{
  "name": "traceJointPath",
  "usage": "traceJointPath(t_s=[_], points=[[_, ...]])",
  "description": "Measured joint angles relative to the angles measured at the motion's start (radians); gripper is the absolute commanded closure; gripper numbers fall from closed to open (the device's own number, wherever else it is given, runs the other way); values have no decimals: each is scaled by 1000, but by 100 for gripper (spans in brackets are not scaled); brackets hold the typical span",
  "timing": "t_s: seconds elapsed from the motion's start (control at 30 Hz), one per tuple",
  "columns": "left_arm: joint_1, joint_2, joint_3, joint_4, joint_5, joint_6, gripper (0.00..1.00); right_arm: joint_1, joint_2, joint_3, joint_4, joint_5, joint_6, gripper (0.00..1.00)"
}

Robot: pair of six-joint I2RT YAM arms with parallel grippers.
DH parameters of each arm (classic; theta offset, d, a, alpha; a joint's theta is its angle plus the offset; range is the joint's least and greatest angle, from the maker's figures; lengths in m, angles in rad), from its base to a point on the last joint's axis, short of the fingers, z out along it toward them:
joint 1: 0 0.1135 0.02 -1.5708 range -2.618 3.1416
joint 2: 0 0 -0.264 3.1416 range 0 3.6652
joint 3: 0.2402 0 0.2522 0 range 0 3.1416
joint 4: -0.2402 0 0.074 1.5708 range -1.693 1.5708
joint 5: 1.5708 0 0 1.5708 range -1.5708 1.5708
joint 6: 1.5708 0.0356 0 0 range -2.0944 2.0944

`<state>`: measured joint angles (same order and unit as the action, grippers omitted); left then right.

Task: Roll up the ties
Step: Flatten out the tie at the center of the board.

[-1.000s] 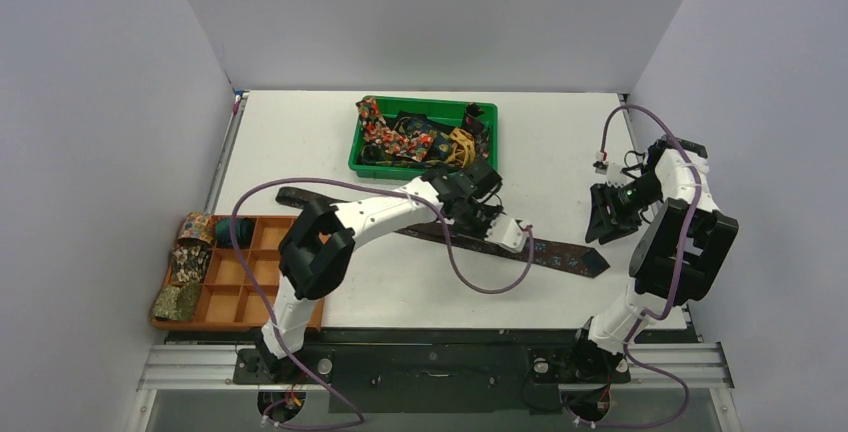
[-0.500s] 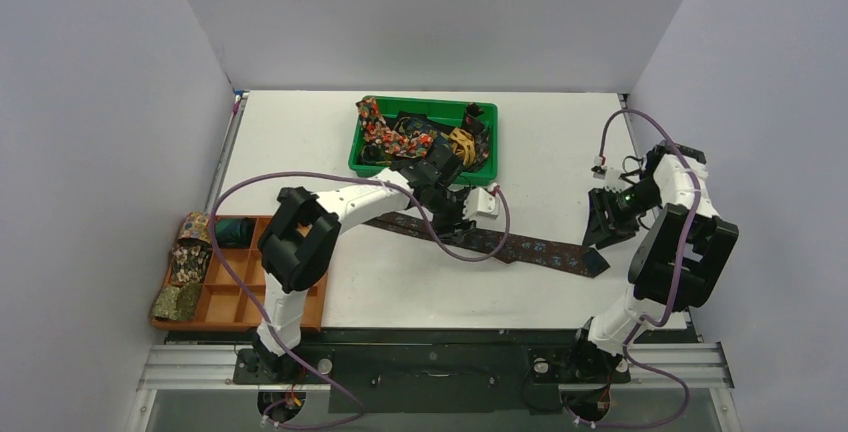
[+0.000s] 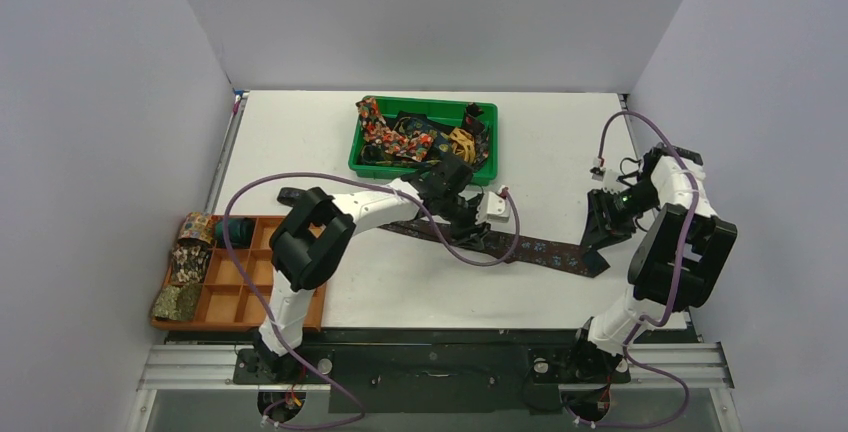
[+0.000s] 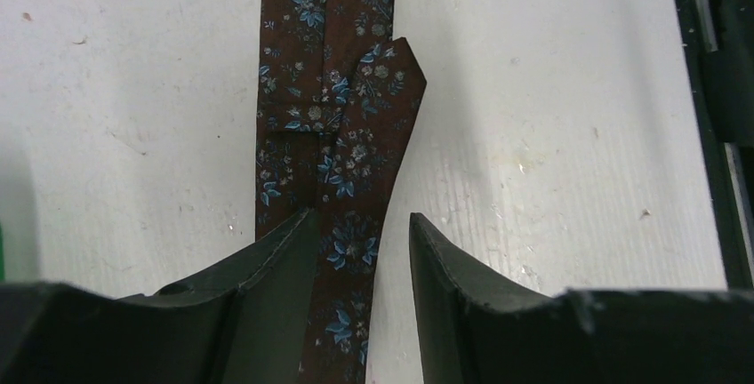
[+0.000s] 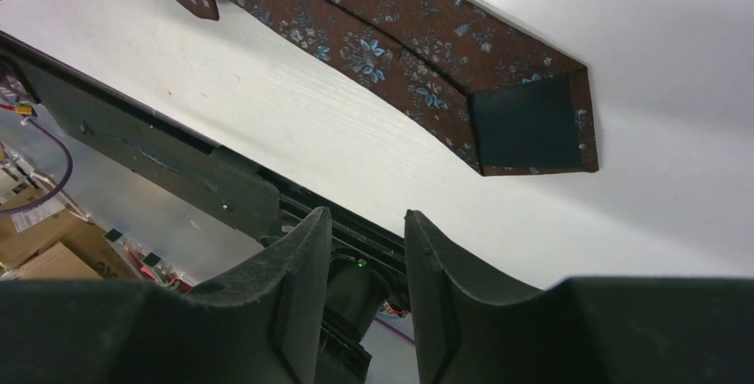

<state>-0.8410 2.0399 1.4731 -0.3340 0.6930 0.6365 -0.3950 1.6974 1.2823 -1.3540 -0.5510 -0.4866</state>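
Note:
A dark brown tie (image 3: 545, 250) with small blue flowers lies flat across the table, its wide end (image 5: 525, 122) at the right. Its narrow tip (image 4: 391, 73) lies doubled over the tie's own length. My left gripper (image 3: 470, 227) is open and low over the tie's middle. In the left wrist view (image 4: 360, 224) the tie runs between the fingers and partly under the left one. My right gripper (image 3: 598, 230) is open and empty, beside the wide end. In its wrist view (image 5: 364, 220) it points past the table's front edge.
A green bin (image 3: 440, 104) at the back centre holds several tangled ties, red floral and yellow among them. An orange divided tray (image 3: 240, 297) at the front left holds rolled ties (image 3: 188, 252) in its left compartments. Purple cables loop over both arms.
My left gripper has stayed about in place over the tie's middle. My right gripper has shifted slightly. The tie stays flat.

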Motion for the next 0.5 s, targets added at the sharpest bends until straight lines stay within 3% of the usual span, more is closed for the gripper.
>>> traceJointPath(t_s=[0.23,0.5], points=[[-11,95,34,13,-13,-14,62,44,0,0,10,0,22,72],[-16,111,34,5,-42,3,90,129,32,0,27,28,43,79]])
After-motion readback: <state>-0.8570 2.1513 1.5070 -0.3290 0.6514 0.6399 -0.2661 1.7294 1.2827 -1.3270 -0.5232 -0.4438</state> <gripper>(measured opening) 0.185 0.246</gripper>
